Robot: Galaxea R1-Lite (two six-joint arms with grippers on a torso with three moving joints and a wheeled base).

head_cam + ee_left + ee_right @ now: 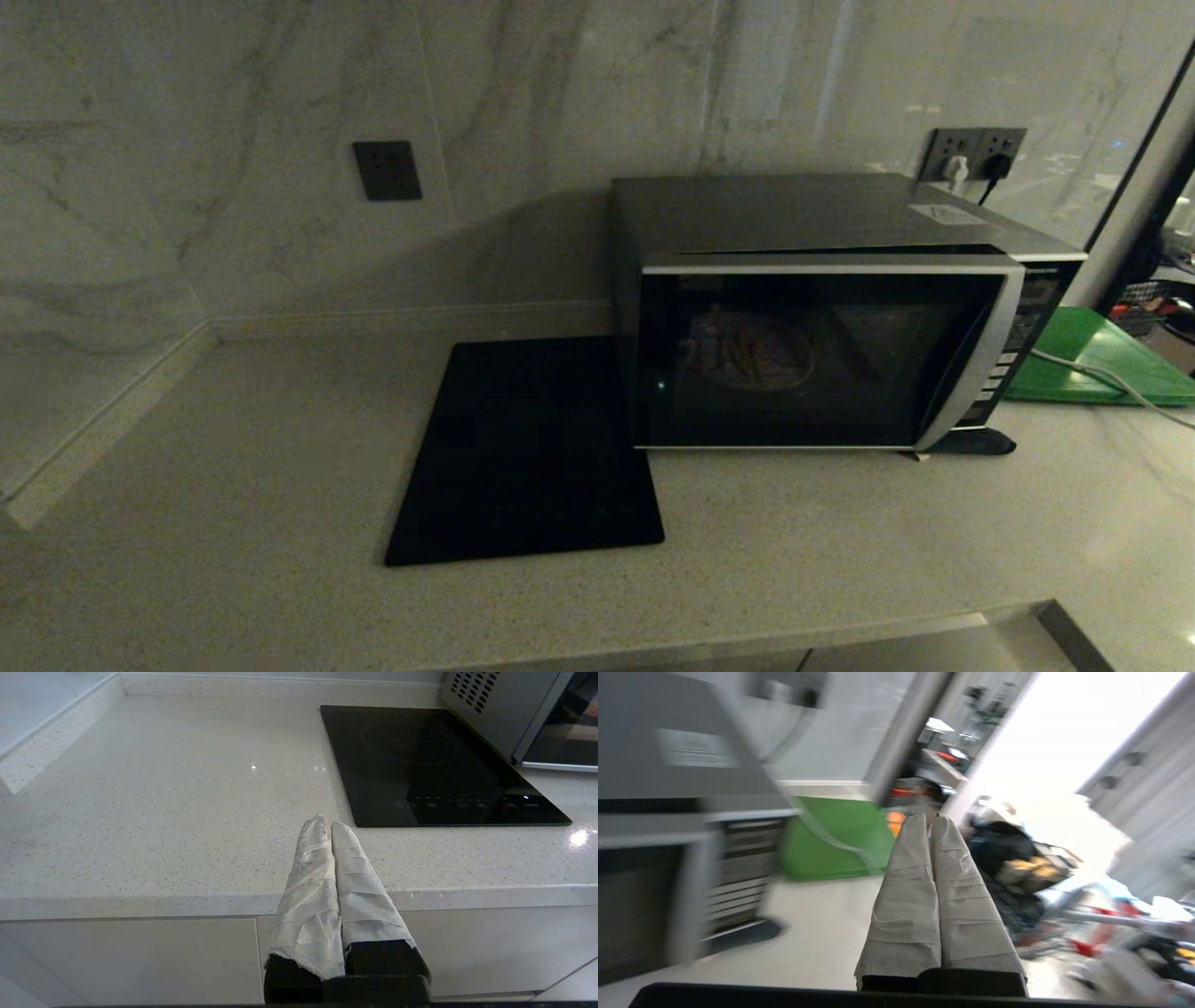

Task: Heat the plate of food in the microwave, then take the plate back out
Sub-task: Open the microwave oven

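Observation:
The dark grey-and-silver microwave (pixel 822 345) stands on the counter at the right with its glass door slightly ajar. Through the door I make out the plate of food (pixel 747 353) inside, dim behind the glass. Neither arm shows in the head view. My left gripper (pixel 326 822) is shut and empty, its cloth-wrapped fingers held over the counter's front edge, left of the microwave (pixel 504 714). My right gripper (pixel 930 820) is also shut and empty, off to the right of the microwave (pixel 668 849), beside its button panel.
A flat black glass square (pixel 527 448) lies on the counter just left of the microwave. A green board (pixel 1102 359) and a white cable (pixel 1111 381) lie to its right. Wall sockets (pixel 976 154) sit behind it. Pale counter stretches to the left.

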